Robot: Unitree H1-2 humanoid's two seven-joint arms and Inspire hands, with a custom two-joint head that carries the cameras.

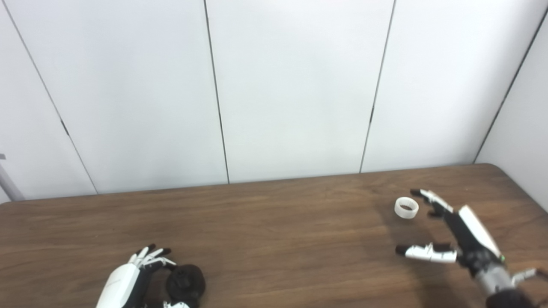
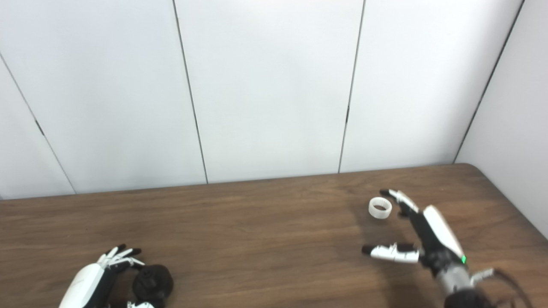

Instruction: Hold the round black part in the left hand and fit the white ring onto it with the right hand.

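Two hands spread on a brown table, a black part in the left and a white ring by the right.

The left hand [image 1: 128, 278] lies low at the near left edge of the table [image 1: 274, 231], its fingers [image 1: 150, 255] fanned apart and pointing away; the round black part [image 1: 186, 282] is held in it, between fingers and thumb; the right hand [image 2: 421, 233] is wide open over the right side of the table, thumb stretched out toward the left and fingers reaching toward the far edge, holding nothing; the white ring [image 2: 380, 208] lies flat on the table, hole upward, just beside the tips of those fingers and apart from the thumb; ring and black part lie well apart, at opposite sides of the table; white wall panels [image 1: 291, 85] stand behind.
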